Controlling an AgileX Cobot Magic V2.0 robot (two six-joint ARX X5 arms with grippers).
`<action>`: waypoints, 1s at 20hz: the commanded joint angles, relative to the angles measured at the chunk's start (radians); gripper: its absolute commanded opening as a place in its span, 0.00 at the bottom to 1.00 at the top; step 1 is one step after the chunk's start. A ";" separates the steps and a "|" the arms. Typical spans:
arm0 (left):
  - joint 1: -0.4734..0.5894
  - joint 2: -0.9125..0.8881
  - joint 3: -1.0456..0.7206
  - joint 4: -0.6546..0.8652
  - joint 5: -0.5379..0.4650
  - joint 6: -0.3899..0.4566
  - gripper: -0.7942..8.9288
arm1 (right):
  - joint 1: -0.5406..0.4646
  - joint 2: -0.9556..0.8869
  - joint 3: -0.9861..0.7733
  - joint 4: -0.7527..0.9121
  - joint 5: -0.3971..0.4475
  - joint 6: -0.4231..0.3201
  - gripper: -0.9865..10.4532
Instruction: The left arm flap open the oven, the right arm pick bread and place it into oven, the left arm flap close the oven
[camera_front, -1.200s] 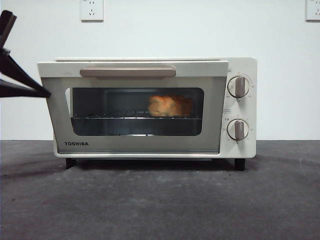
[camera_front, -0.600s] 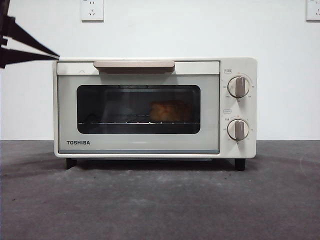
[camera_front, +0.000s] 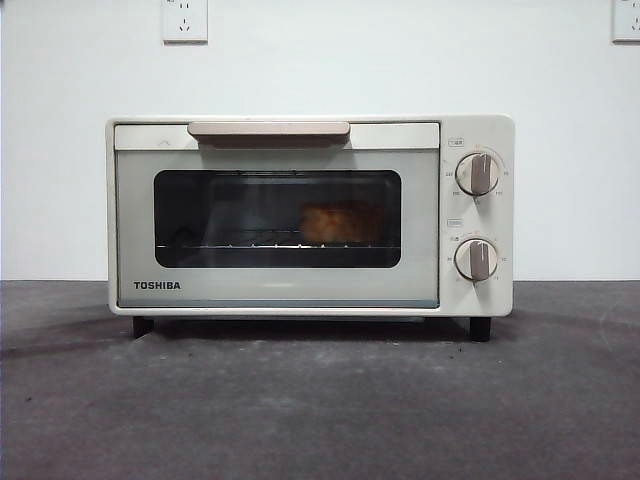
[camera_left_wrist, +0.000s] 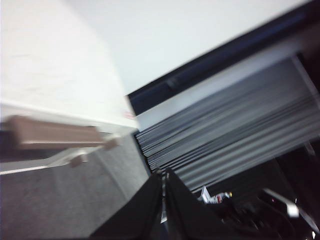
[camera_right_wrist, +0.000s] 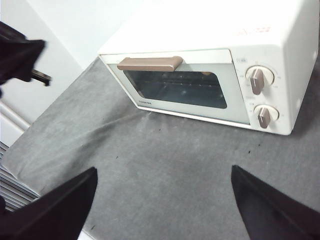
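The cream-white oven (camera_front: 300, 130) stands on the dark table with its glass door shut and its beige handle (camera_front: 268, 130) up at the top. The bread (camera_front: 338, 223) lies on the wire rack inside, dim behind the glass, right of the middle. My left gripper (camera_left_wrist: 162, 173) is shut and holds nothing; it is off the oven's left side, with the handle (camera_left_wrist: 55, 132) blurred in its view. My right gripper (camera_right_wrist: 164, 172) is open and empty, high above the table in front of the oven (camera_right_wrist: 210, 30). The left arm (camera_right_wrist: 17, 57) shows dark beside the oven there.
Two beige knobs (camera_front: 477, 173) sit on the oven's right panel. A white wall with sockets (camera_front: 184, 20) stands behind. The grey table (camera_front: 320, 400) stretches in front of the oven, and its left edge (camera_right_wrist: 30, 150) drops off near the left arm.
The oven door swung from slightly ajar to fully shut. The left gripper rose along the oven's left side and then left the front view.
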 joint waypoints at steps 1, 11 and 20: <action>-0.003 -0.079 0.016 0.006 0.020 0.017 0.10 | 0.007 0.003 0.016 0.024 -0.002 -0.050 0.46; -0.002 -0.381 0.016 -0.191 -0.006 0.236 0.10 | 0.007 0.003 0.016 0.100 -0.103 -0.090 0.46; -0.003 -0.686 0.016 -0.834 -0.310 0.764 0.10 | 0.007 0.003 0.016 0.097 -0.103 -0.184 0.46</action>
